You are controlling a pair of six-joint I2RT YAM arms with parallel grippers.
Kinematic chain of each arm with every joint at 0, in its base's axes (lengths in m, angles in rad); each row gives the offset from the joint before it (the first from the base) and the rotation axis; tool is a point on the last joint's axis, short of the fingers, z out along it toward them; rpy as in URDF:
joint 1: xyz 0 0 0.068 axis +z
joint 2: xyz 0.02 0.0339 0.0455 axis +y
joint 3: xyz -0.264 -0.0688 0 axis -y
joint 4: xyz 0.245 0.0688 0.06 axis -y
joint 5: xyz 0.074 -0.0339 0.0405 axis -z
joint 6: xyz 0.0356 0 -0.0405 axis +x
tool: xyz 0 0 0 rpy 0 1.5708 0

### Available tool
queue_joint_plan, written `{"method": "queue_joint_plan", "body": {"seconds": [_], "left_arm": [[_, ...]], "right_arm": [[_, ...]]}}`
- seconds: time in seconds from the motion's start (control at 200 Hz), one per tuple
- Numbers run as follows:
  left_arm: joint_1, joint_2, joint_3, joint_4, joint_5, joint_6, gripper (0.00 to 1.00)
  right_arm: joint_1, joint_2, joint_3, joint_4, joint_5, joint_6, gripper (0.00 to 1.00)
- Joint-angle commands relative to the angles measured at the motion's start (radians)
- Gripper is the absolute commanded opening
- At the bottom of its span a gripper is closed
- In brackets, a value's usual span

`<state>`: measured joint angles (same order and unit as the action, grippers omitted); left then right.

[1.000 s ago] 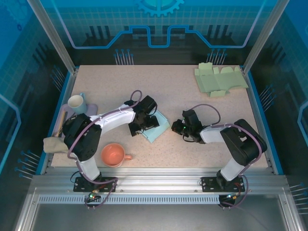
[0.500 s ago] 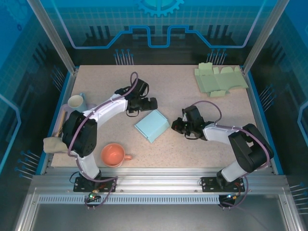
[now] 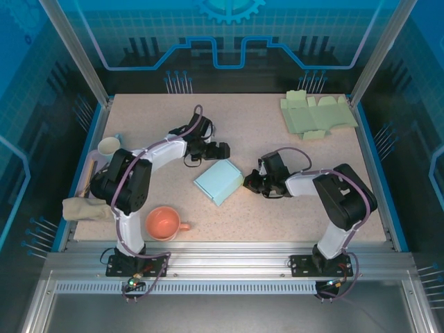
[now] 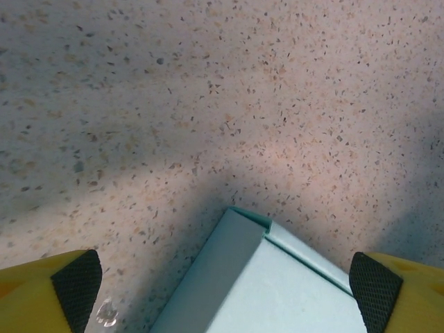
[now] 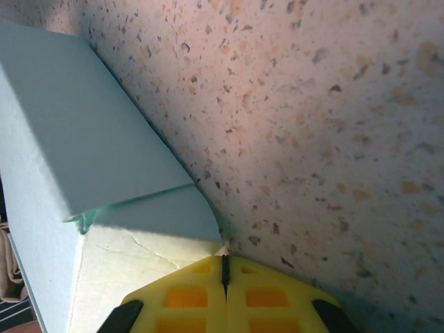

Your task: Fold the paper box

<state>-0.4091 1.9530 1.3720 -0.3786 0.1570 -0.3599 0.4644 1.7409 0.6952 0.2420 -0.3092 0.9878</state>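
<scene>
The light blue paper box (image 3: 219, 181) lies folded and closed on the speckled table, mid-centre. My left gripper (image 3: 216, 150) hovers just behind it, open, with nothing between its fingers. In the left wrist view the box's corner (image 4: 277, 277) sits between the wide-spread yellow fingers (image 4: 69, 284) of the left gripper (image 4: 225, 288). My right gripper (image 3: 248, 182) is shut, its tip at the box's right corner. In the right wrist view the right gripper (image 5: 224, 267) has its tips pressed together, touching the edge of a side flap of the box (image 5: 76, 139).
A stack of flat green box blanks (image 3: 318, 114) lies at the back right. An orange cup (image 3: 164, 223) stands at the front left. A white mug (image 3: 109, 146) and a beige cloth (image 3: 78, 208) lie along the left edge.
My left gripper has come off the top of the box and moved back behind it, staying open. The right gripper has moved only slightly, staying close to the box's corner.
</scene>
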Motion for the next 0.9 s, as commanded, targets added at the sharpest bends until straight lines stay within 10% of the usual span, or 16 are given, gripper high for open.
{"method": "queue_joint_plan", "body": {"seconds": [0.0, 0.89], "left_arm": [[-0.014, 0.052, -0.013, 0.029, 0.041, 0.011, 0.95], [-0.259, 0.042, -0.113, 0.215, 0.318, -0.205, 0.93]], "right_arm": [[-0.025, 0.051, 0.000, 0.023, 0.006, 0.027, 0.00], [-0.080, 0.089, -0.006, 0.023, 0.013, 0.004, 0.00]]}}
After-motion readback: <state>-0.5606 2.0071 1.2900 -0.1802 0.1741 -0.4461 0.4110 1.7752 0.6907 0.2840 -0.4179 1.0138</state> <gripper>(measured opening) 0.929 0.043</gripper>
